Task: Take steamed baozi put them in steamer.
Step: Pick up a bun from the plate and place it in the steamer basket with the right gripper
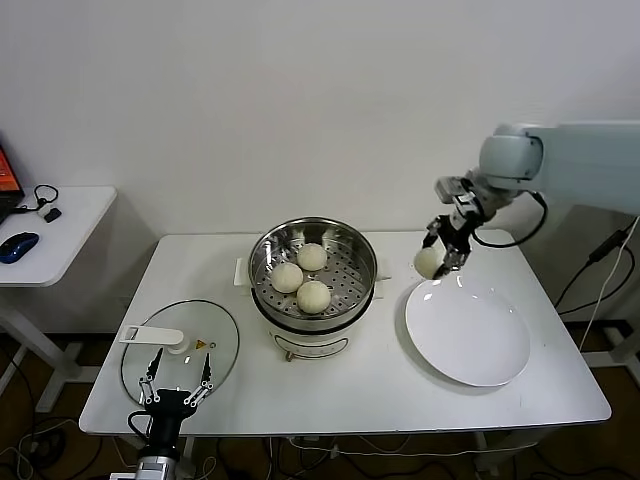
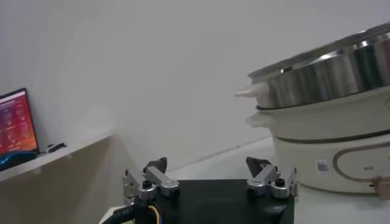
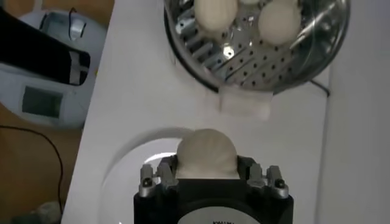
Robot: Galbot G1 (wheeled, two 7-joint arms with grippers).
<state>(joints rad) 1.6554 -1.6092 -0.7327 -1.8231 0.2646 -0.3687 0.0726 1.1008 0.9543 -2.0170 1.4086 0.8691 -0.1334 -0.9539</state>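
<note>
This looks like a robotics lab or test room staged as a kitchen corner. A plain white rectangular bench [image 1: 350, 390] stands against a bare white wall [image 1: 300, 90]. Well to the left of the left claw [image 1: 176, 386], a white side desk [image 1: 50, 235] carries a blue computer mouse [image 1: 18, 246] and a lit laptop screen [image 2: 17, 123]. Loose black cables [image 1: 590, 280] hang beyond the right claw [image 1: 447, 258].

White table [image 1: 350, 385], head view. Steamer [image 1: 313, 272]: centre of table, three steamed baozi [image 1: 299, 277] on its perforated tray. White plate [image 1: 467, 332]: right of steamer. Right gripper [image 1: 441, 259]: above plate's far rim, fingers closed on fourth baozi [image 1: 429, 262]. Glass lid [image 1: 180, 345]: left of steamer. Left gripper [image 1: 177, 377]: at lid's near edge, fingers spread.
</note>
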